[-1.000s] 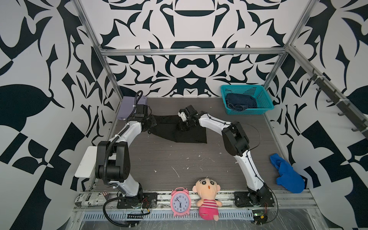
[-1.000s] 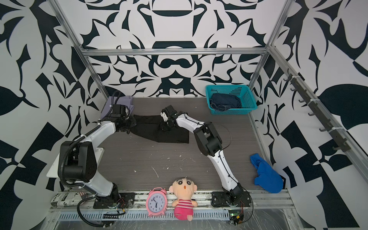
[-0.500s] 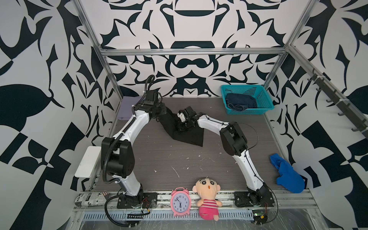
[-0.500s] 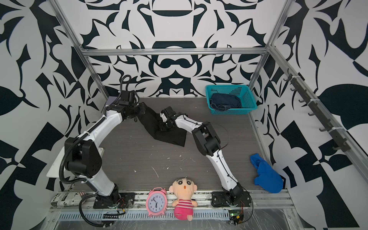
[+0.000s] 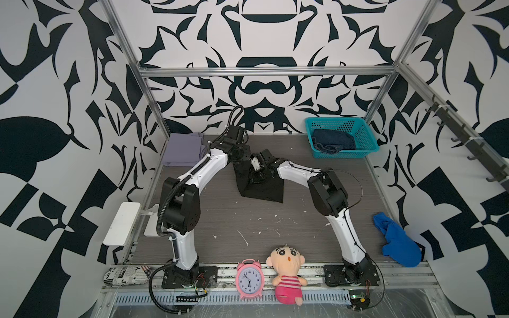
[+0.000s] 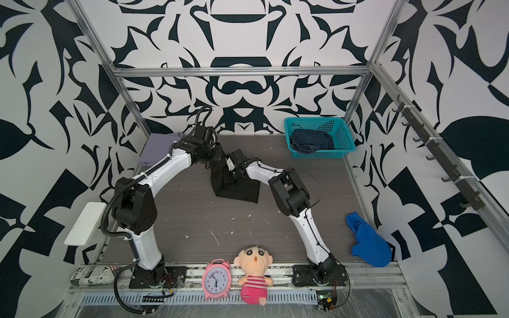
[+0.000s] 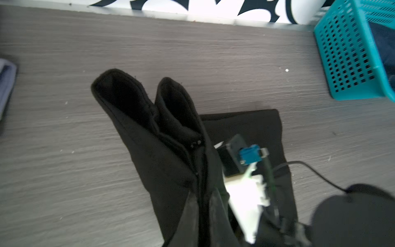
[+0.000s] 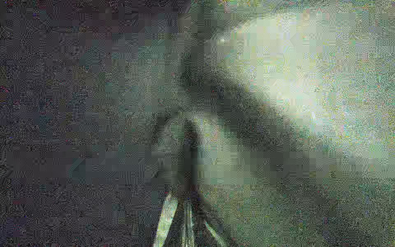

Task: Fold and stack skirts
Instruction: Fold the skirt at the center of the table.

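At centre, black skirt point(image 5: 265, 190) folds hide R tool point(image 5: 252, 177) tips.

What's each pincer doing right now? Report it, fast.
Left pincer: closed, holding a raised edge of the black skirt.
Right pincer: closed, gripping the same skirt.
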### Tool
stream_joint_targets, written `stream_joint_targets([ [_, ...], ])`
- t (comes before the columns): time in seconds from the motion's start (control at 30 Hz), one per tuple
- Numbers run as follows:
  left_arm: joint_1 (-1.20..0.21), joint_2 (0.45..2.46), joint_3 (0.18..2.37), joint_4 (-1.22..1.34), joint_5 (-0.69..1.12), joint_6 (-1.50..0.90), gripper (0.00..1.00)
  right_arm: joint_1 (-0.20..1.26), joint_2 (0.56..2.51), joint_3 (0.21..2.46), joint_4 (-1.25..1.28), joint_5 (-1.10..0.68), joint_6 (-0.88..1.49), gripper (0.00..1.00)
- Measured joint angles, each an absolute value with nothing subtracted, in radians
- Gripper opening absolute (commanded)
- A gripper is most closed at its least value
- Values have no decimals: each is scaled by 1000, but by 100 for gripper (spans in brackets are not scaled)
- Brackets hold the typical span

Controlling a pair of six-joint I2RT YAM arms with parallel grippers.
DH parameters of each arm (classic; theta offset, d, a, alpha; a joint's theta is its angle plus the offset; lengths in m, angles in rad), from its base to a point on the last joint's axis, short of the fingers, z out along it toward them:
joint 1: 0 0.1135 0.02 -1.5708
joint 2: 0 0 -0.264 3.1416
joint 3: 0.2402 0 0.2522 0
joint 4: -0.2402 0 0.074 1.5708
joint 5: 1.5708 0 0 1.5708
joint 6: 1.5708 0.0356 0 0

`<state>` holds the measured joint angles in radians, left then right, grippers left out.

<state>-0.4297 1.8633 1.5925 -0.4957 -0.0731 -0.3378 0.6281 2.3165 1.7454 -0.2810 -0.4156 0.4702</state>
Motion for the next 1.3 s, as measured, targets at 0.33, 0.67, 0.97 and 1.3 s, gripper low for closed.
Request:
stream_joint_targets([
  [0.33, -430, 1747, 1526, -503, -117, -287, 0, 539, 2148, 1610, -197, -521, 491, 13],
  [0.67, -537, 1729, 1526, -509, -145, -159, 0, 446, 2027, 1472, -183, -485, 550, 5],
  [0.97, -624, 1844, 1621, -521, -169, -99, 0, 439, 2168, 1447, -133, -485, 577, 3],
  [1.3, -678, 1894, 1684, -555, -203, -86, 0, 436, 2177, 1447, -110, -494, 584, 2],
])
